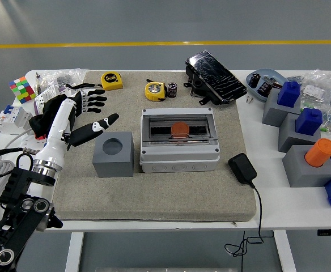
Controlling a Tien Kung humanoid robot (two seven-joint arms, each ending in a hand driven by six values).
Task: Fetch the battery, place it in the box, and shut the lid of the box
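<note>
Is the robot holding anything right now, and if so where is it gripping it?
Nothing is held. The left hand hovers open over the mat, left of the grey block; the right hand is out of view.

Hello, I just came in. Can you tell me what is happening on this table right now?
The left robot hand hovers with fingers spread over the mat's left side, beside the grey block, holding nothing. The grey box sits mid-mat with an orange disc visible inside; whether its lid is shut is unclear. A small battery lies near the yellow tape measure at the back, untouched. The right arm is not visible.
</note>
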